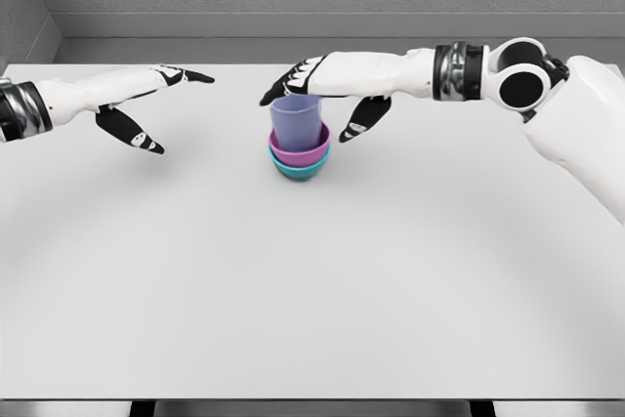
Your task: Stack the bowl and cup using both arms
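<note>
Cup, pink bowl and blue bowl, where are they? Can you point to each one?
Cup (297, 122), head view, on its pale purple side wall.
Pink bowl (314, 156), head view, on its outer wall below the cup.
Blue bowl (299, 172), head view, on its teal side at the bottom of the stack.

We saw a broad white bench (312, 290) filling most of the head view, its far edge meeting a grey wall and its near edge running along the bottom of the picture. Directly on it, a little behind the middle, sat a teal bowl (298, 171). A pink bowl (305, 152) nested in that one, and a lavender cup (297, 122) stood upright inside.
</note>
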Controlling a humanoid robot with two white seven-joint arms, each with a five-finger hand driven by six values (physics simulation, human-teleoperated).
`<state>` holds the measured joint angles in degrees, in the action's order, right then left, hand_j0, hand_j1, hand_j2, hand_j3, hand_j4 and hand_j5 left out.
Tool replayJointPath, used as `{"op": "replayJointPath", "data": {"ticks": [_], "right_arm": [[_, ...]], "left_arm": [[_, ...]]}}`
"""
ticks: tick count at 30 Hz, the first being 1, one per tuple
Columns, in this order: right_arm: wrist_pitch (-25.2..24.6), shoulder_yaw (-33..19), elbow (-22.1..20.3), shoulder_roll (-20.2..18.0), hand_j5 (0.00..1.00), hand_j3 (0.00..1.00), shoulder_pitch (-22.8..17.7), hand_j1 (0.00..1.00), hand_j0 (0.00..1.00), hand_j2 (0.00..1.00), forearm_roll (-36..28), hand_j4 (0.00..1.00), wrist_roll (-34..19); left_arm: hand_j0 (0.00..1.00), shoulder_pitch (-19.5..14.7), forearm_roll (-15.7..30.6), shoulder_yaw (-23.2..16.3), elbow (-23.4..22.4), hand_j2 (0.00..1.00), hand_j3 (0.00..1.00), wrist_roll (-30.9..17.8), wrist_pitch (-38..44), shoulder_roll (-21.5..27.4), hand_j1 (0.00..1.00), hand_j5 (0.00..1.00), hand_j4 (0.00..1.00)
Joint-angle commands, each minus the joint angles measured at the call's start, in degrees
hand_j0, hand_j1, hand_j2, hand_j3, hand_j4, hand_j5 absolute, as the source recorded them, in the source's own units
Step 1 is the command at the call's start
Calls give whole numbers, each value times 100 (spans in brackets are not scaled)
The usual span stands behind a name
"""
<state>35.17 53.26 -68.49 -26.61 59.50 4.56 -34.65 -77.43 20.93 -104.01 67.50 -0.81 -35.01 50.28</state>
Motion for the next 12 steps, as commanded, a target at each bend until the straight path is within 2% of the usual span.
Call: {"op": "replayJointPath", "data": {"ticks": [1,3,6,8,10,12], "right_arm": [[-17,-43,-15,-187,100,100,0,100,100,100,-43,100,28],[-17,-245,-59,-538,100,100,-17,100,100,100,-61,100,46],[-17,-790,-288,-1250,100,100,-457,100,100,100,-140,100,55],[-17,-852,-464,-1848,100,100,-641,100,100,100,-482,100,55],[-17,-852,-569,-2252,100,100,-747,100,100,100,-711,100,55],[-17,-852,-666,-2437,100,100,-773,100,100,100,-764,100,55]], "left_arm": [[100,0,34,12,-8,100,100,2,1,-1,100,100,100],[100,0,34,12,-8,100,100,2,1,8,100,100,100],[100,9,25,12,-8,100,100,2,1,17,100,100,100],[100,9,-10,12,-8,100,100,11,1,17,100,100,100],[100,9,-19,12,-8,100,100,11,1,17,100,100,100],[100,9,-19,12,-8,100,100,11,1,25,100,100,100]]}}
